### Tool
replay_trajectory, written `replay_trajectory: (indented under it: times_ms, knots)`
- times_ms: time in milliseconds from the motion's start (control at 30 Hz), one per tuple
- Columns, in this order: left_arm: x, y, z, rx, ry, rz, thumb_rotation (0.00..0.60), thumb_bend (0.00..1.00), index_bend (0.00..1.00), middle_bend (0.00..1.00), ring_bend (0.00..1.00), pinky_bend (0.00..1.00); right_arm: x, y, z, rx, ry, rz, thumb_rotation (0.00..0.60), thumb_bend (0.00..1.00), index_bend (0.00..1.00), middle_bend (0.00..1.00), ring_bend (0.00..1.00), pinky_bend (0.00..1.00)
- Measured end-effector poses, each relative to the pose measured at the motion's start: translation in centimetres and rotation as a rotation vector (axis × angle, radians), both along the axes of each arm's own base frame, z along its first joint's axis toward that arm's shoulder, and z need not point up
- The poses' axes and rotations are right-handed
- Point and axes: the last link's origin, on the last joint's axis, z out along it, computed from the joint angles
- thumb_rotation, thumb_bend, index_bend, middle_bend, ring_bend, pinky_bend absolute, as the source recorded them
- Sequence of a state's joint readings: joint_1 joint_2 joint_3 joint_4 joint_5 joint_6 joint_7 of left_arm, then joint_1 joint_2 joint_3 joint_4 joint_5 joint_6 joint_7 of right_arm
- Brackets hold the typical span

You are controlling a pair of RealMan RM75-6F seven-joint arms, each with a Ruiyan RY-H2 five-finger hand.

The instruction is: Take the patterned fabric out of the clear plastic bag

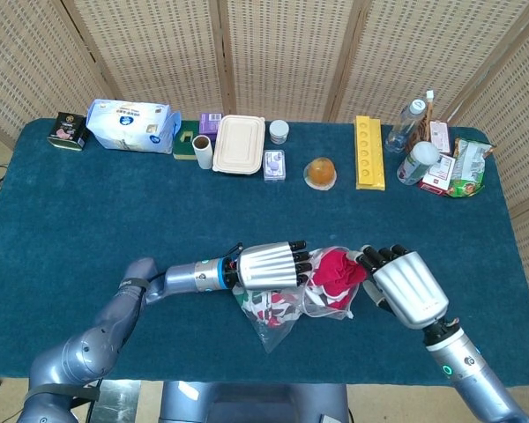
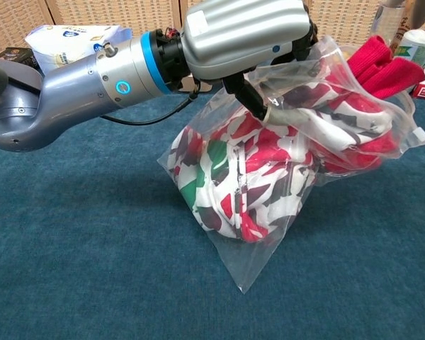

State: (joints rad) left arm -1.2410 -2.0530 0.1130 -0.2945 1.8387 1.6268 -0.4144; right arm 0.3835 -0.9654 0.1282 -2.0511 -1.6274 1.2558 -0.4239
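Note:
The clear plastic bag [image 2: 283,177] hangs from my left hand [image 2: 244,35], which grips its upper edge; its lower corner points down toward the blue table. Inside it is the bunched patterned fabric [image 2: 248,177], white with red, green and dark patches. A red part of the fabric [image 2: 386,65] sticks out of the bag's mouth at the upper right. In the head view the bag [image 1: 278,313] sits between my left hand [image 1: 269,264] and my right hand [image 1: 410,286]. The right hand's fingers are spread, their tips just beside the red fabric [image 1: 339,266]. The chest view does not show the right hand.
Along the table's far edge stand a dark tin [image 1: 68,130], a tissue pack [image 1: 132,125], a white lunch box [image 1: 239,144], an orange item [image 1: 320,173], a yellow tray [image 1: 368,152], bottles [image 1: 406,123] and snack packs [image 1: 463,167].

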Motion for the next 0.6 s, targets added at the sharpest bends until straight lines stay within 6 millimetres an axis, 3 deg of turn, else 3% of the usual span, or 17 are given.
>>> replay_trajectory:
  times_ms: [167,367,600]
  knots:
    - [0.3,0.0,0.1,0.003,-0.003,-0.013,0.6,0.25,0.9,0.75,0.67,0.58,0.0,-0.1,0.1,0.02,0.03,-0.023,0.6,0.37,0.1,0.25,0.41,0.41]
    - [0.8,0.0,0.1,0.009,-0.005,-0.021,0.6,0.25,0.9,0.75,0.67,0.58,0.6,-0.1,-0.6,0.074,0.059,-0.046,0.6,0.29,0.09,0.23,0.4,0.4]
    - [1.1,-0.1,-0.1,0.014,-0.005,-0.025,0.6,0.25,0.9,0.75,0.66,0.57,1.8,-0.5,-1.5,0.108,0.068,-0.034,0.6,0.36,0.21,0.24,0.4,0.41]
